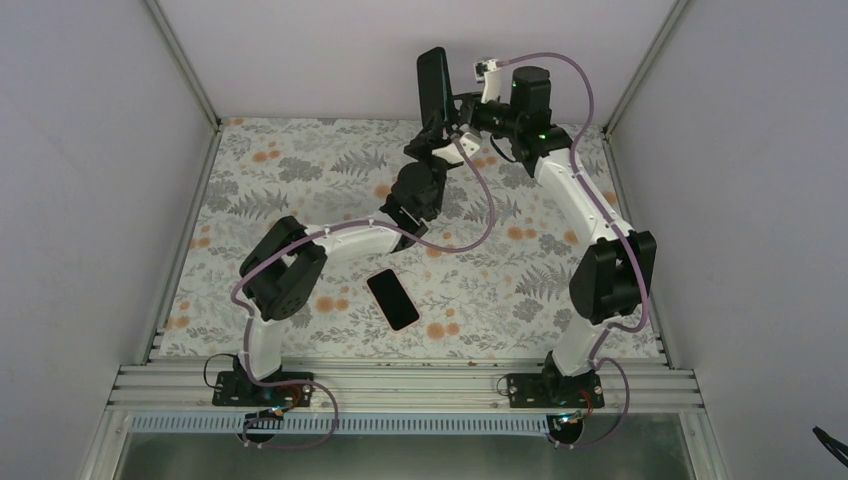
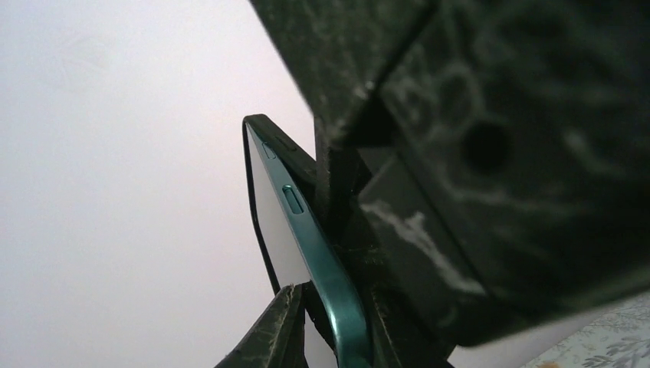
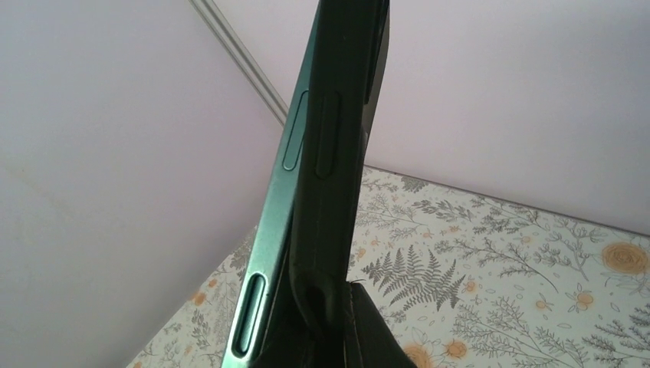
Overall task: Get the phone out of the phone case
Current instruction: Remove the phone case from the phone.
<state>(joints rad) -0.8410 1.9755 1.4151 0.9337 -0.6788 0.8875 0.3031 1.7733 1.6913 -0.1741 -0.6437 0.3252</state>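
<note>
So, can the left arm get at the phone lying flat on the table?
Probably not yet: the left gripper is closing on the cased phone, held aloft. The flat phone itself lies uncovered, close beside that arm's forearm.

Light was even and diffuse with faint shadows; both wrist views showed close foreground parts blurred, dark.

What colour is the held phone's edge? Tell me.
Teal green; phone edge clearest in right wrist view.

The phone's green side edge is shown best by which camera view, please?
The right wrist view: the green edge runs up the frame, buttons sharp, beside the black case. The left wrist view shows a shorter stretch; the top external view only a dark upright slab.
</note>
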